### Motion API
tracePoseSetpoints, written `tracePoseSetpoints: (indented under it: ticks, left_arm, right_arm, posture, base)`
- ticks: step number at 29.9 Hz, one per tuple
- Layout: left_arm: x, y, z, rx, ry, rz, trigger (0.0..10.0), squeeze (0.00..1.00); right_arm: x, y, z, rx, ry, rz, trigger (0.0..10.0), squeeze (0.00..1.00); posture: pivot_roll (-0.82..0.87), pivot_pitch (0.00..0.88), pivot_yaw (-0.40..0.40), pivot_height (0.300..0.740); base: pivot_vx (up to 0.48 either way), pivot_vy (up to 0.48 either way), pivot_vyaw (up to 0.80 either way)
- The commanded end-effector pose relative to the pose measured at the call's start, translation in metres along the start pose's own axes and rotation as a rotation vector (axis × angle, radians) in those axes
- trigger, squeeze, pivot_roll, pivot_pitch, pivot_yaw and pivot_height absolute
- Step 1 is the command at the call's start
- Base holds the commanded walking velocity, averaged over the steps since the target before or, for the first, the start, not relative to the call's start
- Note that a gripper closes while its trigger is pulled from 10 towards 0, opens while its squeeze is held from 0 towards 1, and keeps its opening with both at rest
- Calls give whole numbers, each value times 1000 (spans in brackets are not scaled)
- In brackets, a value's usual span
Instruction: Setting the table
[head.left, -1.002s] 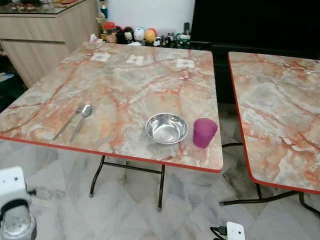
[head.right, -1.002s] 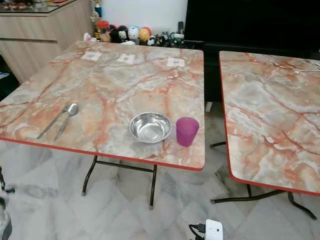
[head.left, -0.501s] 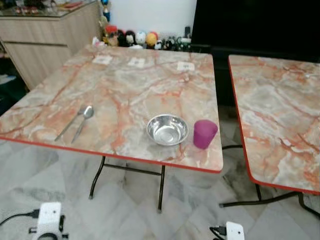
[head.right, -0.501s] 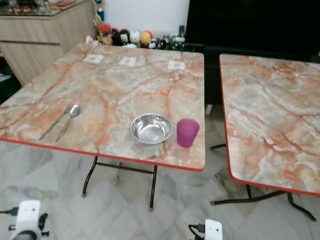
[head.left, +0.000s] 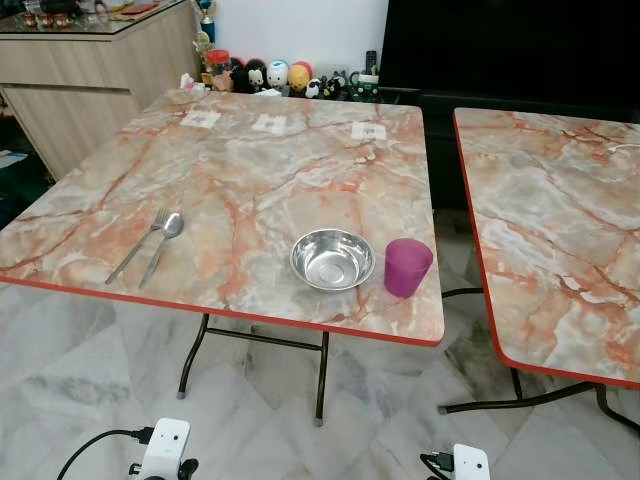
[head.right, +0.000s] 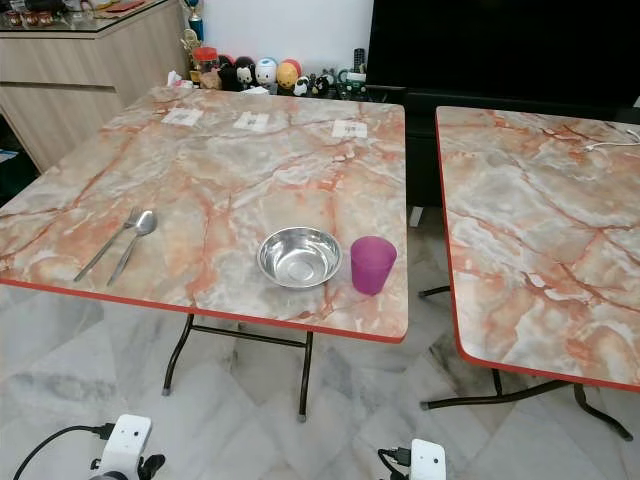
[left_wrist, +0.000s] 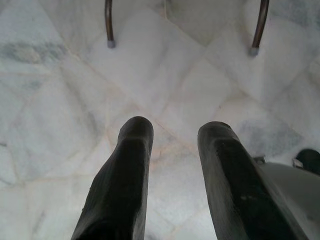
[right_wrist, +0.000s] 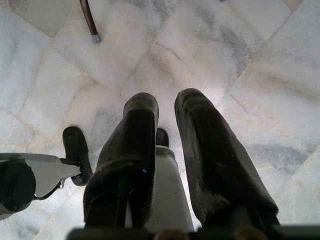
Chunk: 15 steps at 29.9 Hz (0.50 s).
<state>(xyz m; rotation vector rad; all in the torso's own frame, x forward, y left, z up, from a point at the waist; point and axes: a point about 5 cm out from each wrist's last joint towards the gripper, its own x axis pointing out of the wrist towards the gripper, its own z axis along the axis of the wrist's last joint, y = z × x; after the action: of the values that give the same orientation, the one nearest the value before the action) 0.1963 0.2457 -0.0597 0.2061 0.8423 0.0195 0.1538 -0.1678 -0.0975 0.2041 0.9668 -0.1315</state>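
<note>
- Two marble-patterned folding tables stand side by side on a pale marble floor (head.left: 90, 380); the left table (head.left: 260, 150) carries the setting, the right table (head.left: 560, 230) sits just beside it with a gap between
- A steel bowl (head.left: 332, 259) rests near the front edge of the left table, with a purple cup (head.left: 408, 266) upright just beside it on the right, not touching
- A fork (head.left: 138, 244) and a spoon (head.left: 163, 244) lie side by side toward the table's left front, well apart from the bowl
- Three small white cards (head.left: 269, 123) lie in a row near the far edge, and small figurines (head.left: 278, 74) line up behind it
- The left gripper (left_wrist: 175, 130) hangs low over the floor, fingers (left_wrist: 127, 165) parted with a clear gap, holding nothing
- The right gripper (right_wrist: 166, 107) also points at the floor, its fingers (right_wrist: 210, 150) a narrow gap apart and empty
</note>
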Motion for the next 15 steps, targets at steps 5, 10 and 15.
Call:
tracePoseSetpoints:
  ticks: [5,10,15]
  left_arm:
    - [0,-2,-6,8,30,-12,10000,0]
    - [-1,-3,-13,13,52,-19,10000,0]
    - [-2,-2,-17,16,65,-22,10000,0]
  right_arm:
    - [0,-1,0,11,-7,-6,10000,0]
    - [0,-1,0,12,-6,-7,10000,0]
    - [0,-1,0,11,-6,-6,10000,0]
  posture:
    - [157,7,-32,740]
    - [156,5,-31,740]
    - [158,0,-29,740]
  base:
    - [0,447,0]
    - [0,448,0]
    - [0,446,0]
